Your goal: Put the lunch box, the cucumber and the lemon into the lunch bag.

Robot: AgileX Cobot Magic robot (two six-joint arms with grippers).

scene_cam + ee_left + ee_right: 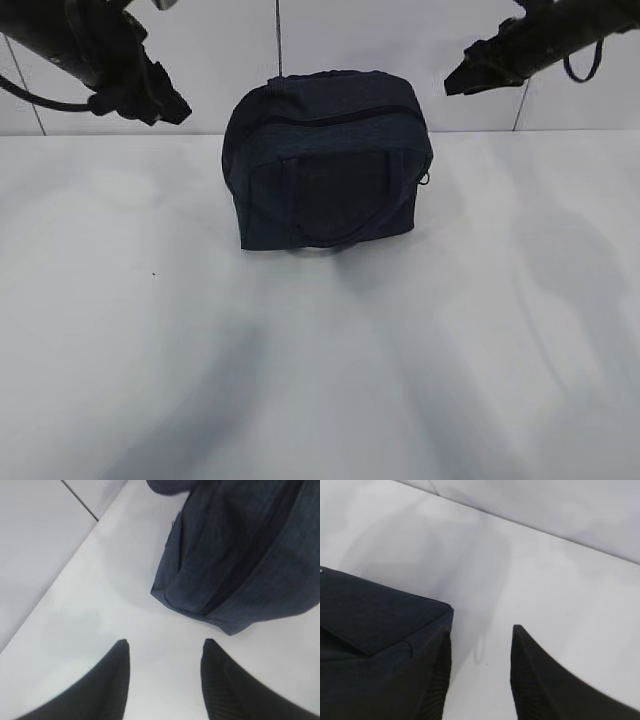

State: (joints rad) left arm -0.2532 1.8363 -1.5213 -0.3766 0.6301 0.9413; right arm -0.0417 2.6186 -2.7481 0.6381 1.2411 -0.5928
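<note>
Lunch bag stands upright on the white tabletop, near the back wall, centred between the two arms. Zipper along the top looks drawn closed; ring pull hangs at the bag's right end; one loop handle lies flat against the front face.

Lunch box, cucumber, lemon: none visible in any view. Judgement: either already inside the closed bag, or out of frame. Cannot tell which from outside. If inside, the task is at or near its end; nothing left on the tabletop to load.

Left gripper: jaws released, parted, nothing between them, raised off the tabletop just beside the bag's left end. Right gripper: jaws parted and empty, raised beside the bag's right end; one finger overlaps the bag corner in view, contact not resolvable.

Exterior view alone gives zipper, pull and handle. Left wrist view adds the side seams and folds of the bag's end panel. Right wrist view shows only a top corner of the bag.
</note>
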